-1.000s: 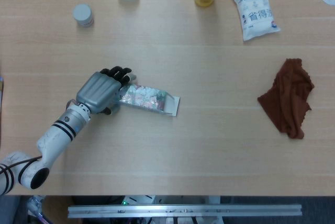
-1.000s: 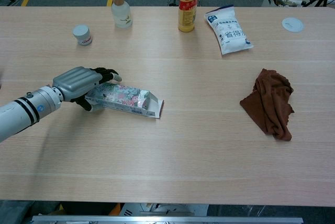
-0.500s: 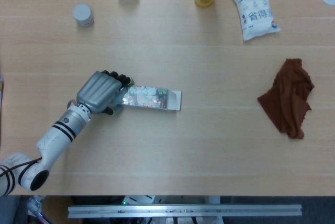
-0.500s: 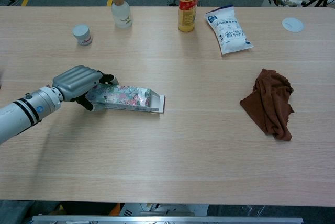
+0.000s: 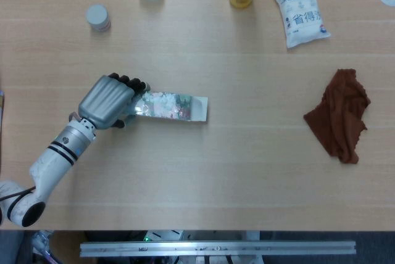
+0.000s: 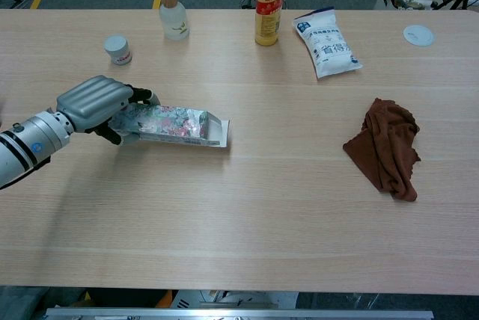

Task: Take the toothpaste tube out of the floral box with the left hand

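In the head view, the floral box (image 5: 171,106) is seen held just above the counter (image 5: 247,171), left of centre, with its long axis running left to right across the picture. Its open flap end points right; its other end is gripped by the left robot hand (image 5: 108,101), whose fingers are curled over the top of the box. No toothpaste tube can be made out, so it is judged to be inside the box, and the step in hand is judged to be securing the box, with extraction not yet begun.

In the chest view, the left robot hand (image 6: 97,103) is shown wrapped around the box's left end, and the floral box (image 6: 171,124) is seen tilted slightly, open mouth toward the right. The next move is judged to call for the box being lifted further, before the tube is drawn or tipped out through that right-hand opening. The right robot hand is shown in neither view.
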Motion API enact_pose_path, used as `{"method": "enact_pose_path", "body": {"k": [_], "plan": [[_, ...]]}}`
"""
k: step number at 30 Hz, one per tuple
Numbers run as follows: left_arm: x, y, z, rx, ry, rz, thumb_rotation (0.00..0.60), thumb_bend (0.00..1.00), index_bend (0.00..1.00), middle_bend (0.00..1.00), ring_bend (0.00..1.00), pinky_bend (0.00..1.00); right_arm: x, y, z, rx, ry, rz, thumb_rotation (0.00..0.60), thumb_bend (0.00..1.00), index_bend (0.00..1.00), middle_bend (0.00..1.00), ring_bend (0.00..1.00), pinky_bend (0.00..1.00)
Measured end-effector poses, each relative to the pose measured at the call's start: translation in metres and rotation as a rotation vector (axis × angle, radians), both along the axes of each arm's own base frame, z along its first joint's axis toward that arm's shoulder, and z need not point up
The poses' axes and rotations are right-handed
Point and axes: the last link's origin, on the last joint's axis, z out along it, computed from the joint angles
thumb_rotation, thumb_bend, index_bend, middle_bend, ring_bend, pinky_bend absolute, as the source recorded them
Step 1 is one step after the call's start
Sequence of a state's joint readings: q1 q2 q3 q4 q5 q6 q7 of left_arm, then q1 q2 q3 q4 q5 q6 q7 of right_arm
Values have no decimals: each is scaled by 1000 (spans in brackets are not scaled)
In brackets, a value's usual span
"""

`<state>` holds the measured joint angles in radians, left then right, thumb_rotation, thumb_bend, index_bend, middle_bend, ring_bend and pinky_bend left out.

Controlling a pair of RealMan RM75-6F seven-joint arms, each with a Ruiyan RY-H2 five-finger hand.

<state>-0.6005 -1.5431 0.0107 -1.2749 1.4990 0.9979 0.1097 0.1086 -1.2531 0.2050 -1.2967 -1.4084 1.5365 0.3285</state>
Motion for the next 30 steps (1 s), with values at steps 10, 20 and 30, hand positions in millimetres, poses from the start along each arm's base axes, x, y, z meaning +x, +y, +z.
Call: {"method": "enact_pose_path", "body": {"k": [10,20,30], "plan": [[10,4,46,153,223,-117,600,293,466,462,395,483,2,-1,-1,0,-2,7,600,294,575,386,262,356],[31,16,89,377,511,-270,600,293,487,486,411,495,2,-2,-1,-1,-5,8,600,295,575,386,262,356],[43,22,104,469,744,-384,600,293,536,537,446,524,1,-3,-4,2,-14,9,600,295,575,386,262,356]]}}
